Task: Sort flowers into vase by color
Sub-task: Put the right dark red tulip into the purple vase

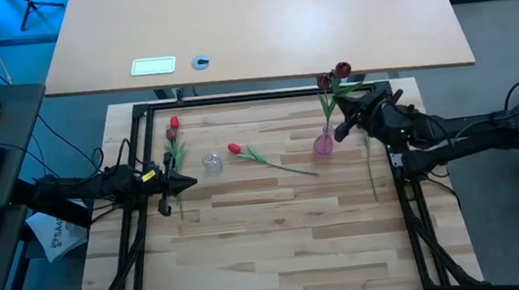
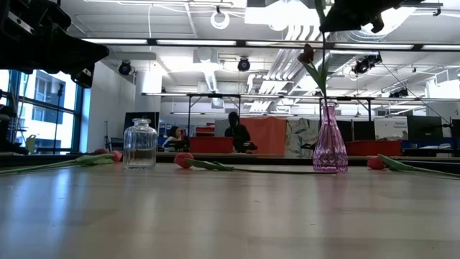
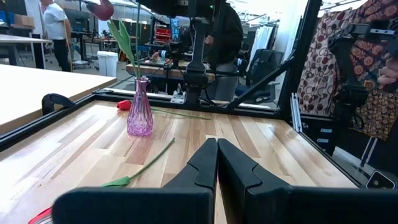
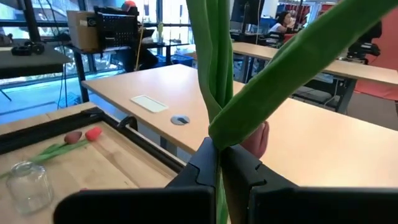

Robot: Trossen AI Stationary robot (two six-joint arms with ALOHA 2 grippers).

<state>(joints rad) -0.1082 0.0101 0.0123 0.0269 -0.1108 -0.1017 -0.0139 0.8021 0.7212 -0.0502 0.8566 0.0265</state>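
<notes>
Two maroon tulips [image 1: 342,71] rise over the pink vase [image 1: 323,143]. In the low view one thin stem [image 2: 323,79] runs from the vase [image 2: 330,140] up to my right gripper [image 2: 352,13], which is shut on it above the vase mouth. A red tulip [image 1: 234,149] lies flat mid-table beside the clear jar [image 1: 211,163]. A red and a maroon tulip [image 1: 173,127] lie by the far left corner. Another red head [image 2: 375,163] lies right of the vase. My left gripper [image 1: 186,182] is shut and hangs at the left side, touching nothing. My right gripper [image 4: 219,152] pinches a green stem with its leaves [image 4: 216,121] between its two fingers. The fingers come roughly level from the table's right side and lie across the upright stem. The stem's lower end stands in the pink vase [image 3: 140,109], and its head is above the fingers.
The black frame rail [image 1: 235,99] borders the wooden board on the far side. A second light table [image 1: 256,20] with a white card lies beyond it. People and desks show in the room behind. Bare wood [image 1: 279,239] spans the near half.
</notes>
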